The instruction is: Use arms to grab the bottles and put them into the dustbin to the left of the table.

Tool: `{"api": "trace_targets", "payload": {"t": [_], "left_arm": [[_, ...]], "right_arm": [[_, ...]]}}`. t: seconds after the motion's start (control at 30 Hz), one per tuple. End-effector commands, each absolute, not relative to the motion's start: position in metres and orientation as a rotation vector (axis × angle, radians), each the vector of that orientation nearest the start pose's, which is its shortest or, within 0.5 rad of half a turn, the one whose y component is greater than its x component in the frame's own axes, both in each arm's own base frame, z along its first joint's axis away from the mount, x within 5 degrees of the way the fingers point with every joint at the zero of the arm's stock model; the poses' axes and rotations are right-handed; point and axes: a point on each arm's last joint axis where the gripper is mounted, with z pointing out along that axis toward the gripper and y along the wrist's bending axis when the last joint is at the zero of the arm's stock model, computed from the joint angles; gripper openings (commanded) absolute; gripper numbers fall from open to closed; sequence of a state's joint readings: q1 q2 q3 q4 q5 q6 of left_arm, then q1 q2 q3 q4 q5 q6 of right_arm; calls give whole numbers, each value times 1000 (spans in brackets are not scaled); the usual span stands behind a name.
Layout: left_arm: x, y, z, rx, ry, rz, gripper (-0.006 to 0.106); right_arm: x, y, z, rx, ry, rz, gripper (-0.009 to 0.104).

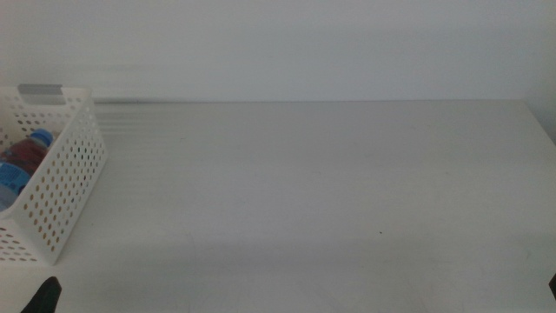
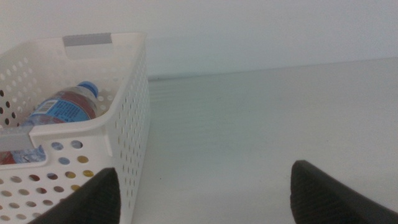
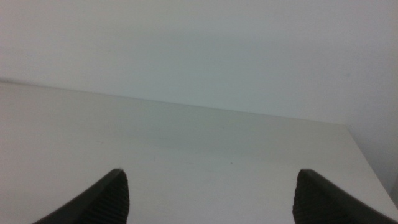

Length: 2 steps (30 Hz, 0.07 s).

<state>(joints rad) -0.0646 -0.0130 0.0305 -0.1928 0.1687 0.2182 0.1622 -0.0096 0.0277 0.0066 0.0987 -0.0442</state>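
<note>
White wall is seen behind a broad white table, whose far edge is marked by faint ridged lines. At the table's left side a white perforated dustbin is set, with a grey handle strip on its far rim. Inside it, a small clear water bottle with a blue cap and blue label is seen lying on its side in the left wrist view; in the middle view a red shape, too blurred to be identified with certainty, is made out beside the blue. More blue-printed material is glimpsed through the near wall's opening, though what it belongs to cannot be told. The left gripper is held well above the table, just beside the near corner of the dustbin, with its jaws spread wide and nothing between them; only a dark tip of it is shown at the bottom left edge of the middle view. The right gripper is held over bare table near the right side, its jaws likewise spread wide and nothing gripped.
</note>
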Motion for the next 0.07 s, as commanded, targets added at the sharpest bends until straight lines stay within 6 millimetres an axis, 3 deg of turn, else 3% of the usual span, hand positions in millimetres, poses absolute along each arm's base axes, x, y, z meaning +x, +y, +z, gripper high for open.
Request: {"api": "trace_targets", "payload": {"t": [0.0,0.03], "left_arm": [[56,-5,194,71,1580,-64,90],[56,-5,194,71,1580,-64,90]], "right_arm": [[54,8,206,-162,1481,77,72],[54,8,206,-162,1481,77,72]]}}
